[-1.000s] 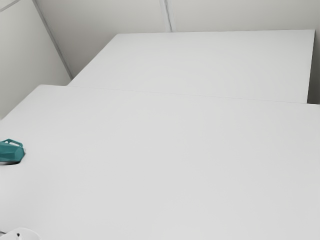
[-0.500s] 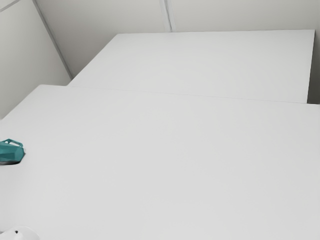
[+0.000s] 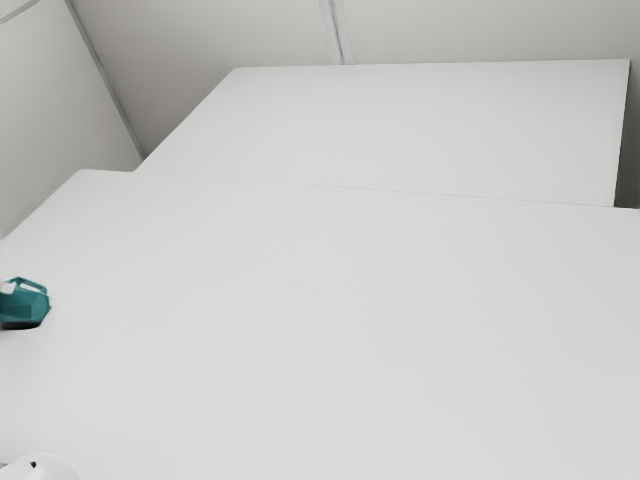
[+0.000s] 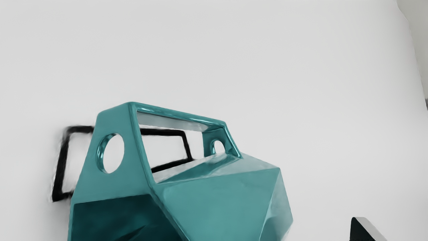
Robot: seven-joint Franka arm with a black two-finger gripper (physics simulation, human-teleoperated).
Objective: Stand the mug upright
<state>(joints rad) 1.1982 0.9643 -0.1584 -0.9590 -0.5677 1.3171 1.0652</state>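
"Mug [image 4: 217, 201]: location and condition?"

"Found lying on its side on the worktop [image 3: 330, 320], at the edge of the exterior view's left. Not upright. Handle [image 4: 180, 116] intact, with a dark angular outline [image 4: 60, 167] visible beside and through it."

"Pincer [image 4: 217, 234]?"

"Mine is released, holding nothing. I note one fingertip [image 4: 362, 231] standing apart from the mug, a strip of bare worktop between them. The other I cannot make out."

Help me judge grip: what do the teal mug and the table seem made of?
Mug: glossy, perhaps glazed ceramic or enamelled metal; its handle catches bright highlights. Table: matt, perhaps laminate or painted board; its pale top shows no grain.
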